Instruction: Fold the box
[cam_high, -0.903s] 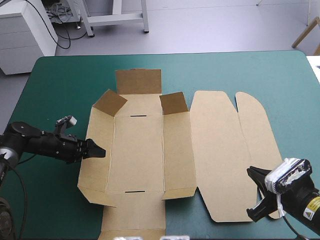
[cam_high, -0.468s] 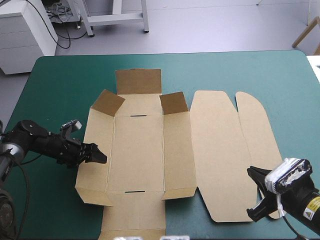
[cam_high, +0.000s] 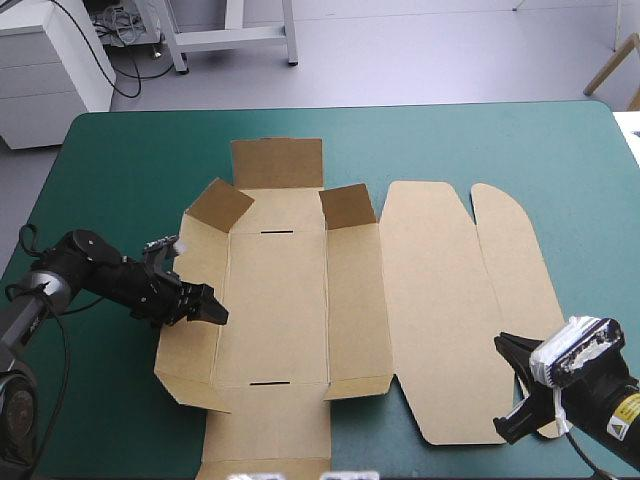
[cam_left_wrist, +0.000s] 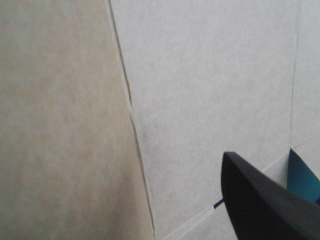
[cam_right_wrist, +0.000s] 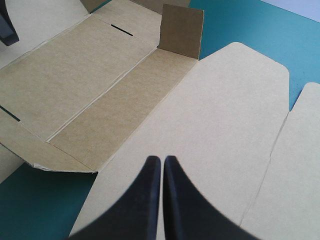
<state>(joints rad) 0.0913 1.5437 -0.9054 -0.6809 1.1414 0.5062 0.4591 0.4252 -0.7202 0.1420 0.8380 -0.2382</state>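
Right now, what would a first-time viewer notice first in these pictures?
The brown box, a cut sheet lying nearly flat across the middle of the teal-green table, with two small flaps standing up at its far end. Next, the left gripper low over the box's left panel, while the right gripper, shut, hangs by the sheet's near right corner.

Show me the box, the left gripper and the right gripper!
box (cam_high: 275, 300): high view, on its flat middle panel.
left gripper (cam_high: 213, 307): high view, its front tip over the box's left side panel.
right gripper (cam_right_wrist: 162, 160): right wrist view, where its shut black fingers meet.
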